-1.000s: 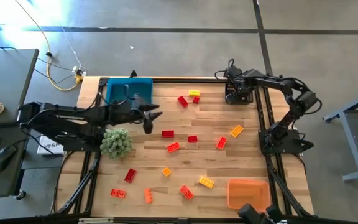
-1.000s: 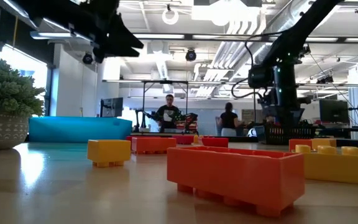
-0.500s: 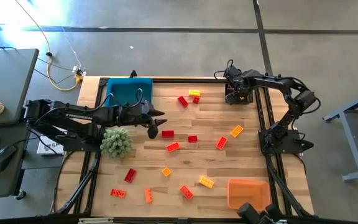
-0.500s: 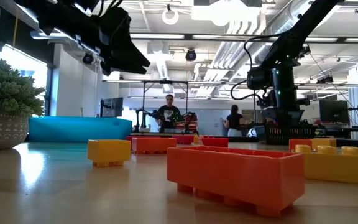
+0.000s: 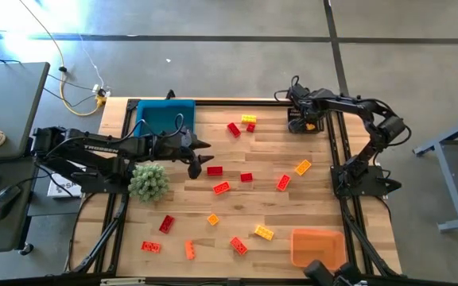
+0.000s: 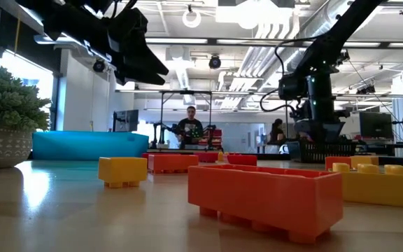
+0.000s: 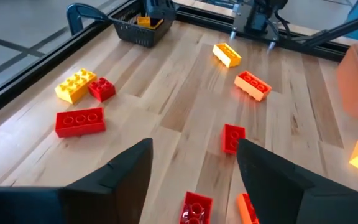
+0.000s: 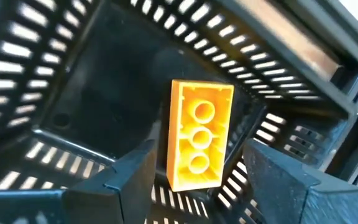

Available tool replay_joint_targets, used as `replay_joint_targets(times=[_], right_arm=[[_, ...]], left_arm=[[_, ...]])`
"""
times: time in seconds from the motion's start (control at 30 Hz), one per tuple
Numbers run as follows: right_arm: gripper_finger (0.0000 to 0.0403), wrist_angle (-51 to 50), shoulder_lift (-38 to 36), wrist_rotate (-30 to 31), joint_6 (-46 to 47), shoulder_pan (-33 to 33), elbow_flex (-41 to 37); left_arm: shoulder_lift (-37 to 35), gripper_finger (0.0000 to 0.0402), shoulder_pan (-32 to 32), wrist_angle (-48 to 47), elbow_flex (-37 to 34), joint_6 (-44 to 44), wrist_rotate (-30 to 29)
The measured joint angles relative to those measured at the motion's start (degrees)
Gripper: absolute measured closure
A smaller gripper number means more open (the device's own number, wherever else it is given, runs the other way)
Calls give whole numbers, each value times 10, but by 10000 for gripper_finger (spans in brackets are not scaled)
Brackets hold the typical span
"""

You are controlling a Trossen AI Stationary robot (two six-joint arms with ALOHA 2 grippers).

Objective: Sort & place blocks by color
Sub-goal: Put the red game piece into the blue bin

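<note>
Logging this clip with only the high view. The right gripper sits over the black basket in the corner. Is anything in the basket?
Observer: Yes. The right wrist view shows a yellow brick inside the black basket, with the right gripper open above it.
Operator: Is the left gripper holding anything?
Observer: No. In its wrist view the left gripper is open and empty, with a red brick lying ahead.
Operator: Anyone nearby?
Observer: The low view shows a person far back in the room.
</note>
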Motion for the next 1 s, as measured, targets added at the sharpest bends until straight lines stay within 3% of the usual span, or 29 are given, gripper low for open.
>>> replay_joint_targets(times=[0.3,0.57,1.0], right_arm=[[174,-9,-77,-30,52,0,0],[174,-18,-166,-103,122,2,0],[174,-9,-262,-101,181,33,0]], left_arm=[[0,162,0,-8,6,48,27],[15,162,1,-158,100,168,21],[138,163,2,-204,128,129,55]])
